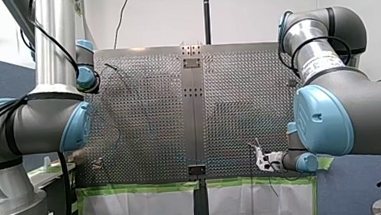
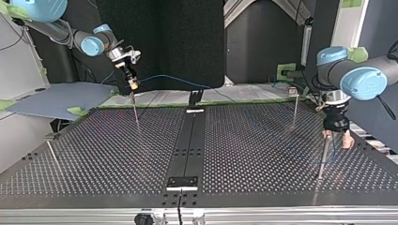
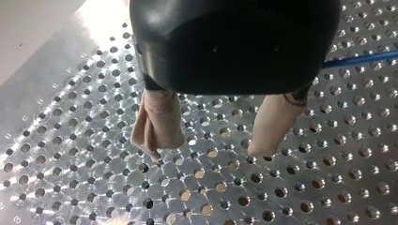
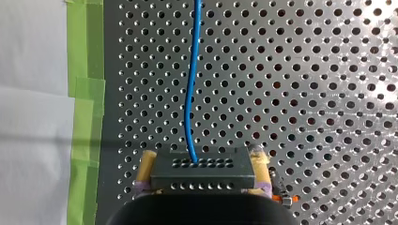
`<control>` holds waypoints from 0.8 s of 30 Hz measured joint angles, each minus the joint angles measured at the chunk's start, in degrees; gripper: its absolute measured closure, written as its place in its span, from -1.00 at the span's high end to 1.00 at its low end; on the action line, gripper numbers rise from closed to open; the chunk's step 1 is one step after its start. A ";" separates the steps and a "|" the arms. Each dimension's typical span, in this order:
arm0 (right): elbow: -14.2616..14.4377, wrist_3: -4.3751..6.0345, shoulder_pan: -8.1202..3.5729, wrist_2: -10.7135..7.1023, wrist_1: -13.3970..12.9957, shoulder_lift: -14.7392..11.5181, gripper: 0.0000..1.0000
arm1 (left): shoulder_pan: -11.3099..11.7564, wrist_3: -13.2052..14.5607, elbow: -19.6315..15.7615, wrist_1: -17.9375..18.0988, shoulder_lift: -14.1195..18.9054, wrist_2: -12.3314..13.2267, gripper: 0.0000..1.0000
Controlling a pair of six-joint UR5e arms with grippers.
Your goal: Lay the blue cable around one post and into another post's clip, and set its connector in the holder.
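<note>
In the right wrist view my right gripper (image 4: 202,159) has its yellow pads shut on a dark connector block (image 4: 220,174). The blue cable (image 4: 189,89) runs straight ahead from the block over the perforated plate. At the top view's left the same gripper (image 2: 133,86) holds the connector just above a thin post (image 2: 135,111), and the cable (image 2: 178,78) trails towards the middle of the table's far edge. My left gripper (image 2: 339,137) hangs open at that view's right, beside another post (image 2: 323,159). Its beige pads (image 3: 157,119) stand apart with nothing between them, and the cable (image 3: 361,58) passes behind them.
A post with a clip on top (image 2: 294,107) stands at the top view's far right, and a leaning post (image 2: 52,153) at its left. A black rail (image 2: 190,140) with a holder plate (image 2: 183,183) runs down the middle. Green tape (image 4: 84,112) edges the plate.
</note>
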 joint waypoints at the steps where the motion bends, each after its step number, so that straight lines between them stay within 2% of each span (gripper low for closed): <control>1: 0.00 0.03 0.01 0.00 -0.01 0.00 -1.00 | -0.02 0.03 -0.02 -0.03 0.00 0.01 1.00; 7: -0.01 -0.03 0.03 0.00 -0.02 0.06 -1.00 | -0.16 2.05 0.25 -0.92 0.05 -0.91 1.00; 12: -0.02 -0.22 0.07 0.00 0.15 0.07 -1.00 | -0.31 4.57 1.91 -2.85 0.04 -3.11 1.00; 15: -0.02 -0.29 0.17 0.00 0.20 0.07 -1.00 | -0.31 5.64 2.89 -3.43 0.06 -3.18 1.00; 19: -0.01 -0.33 0.20 0.00 0.22 0.07 -1.00 | -0.31 4.83 3.28 -2.91 0.06 -1.73 1.00; 24: -0.02 -0.29 0.19 0.20 0.26 0.07 -1.00 | -0.33 2.35 3.34 -0.57 0.08 0.89 1.00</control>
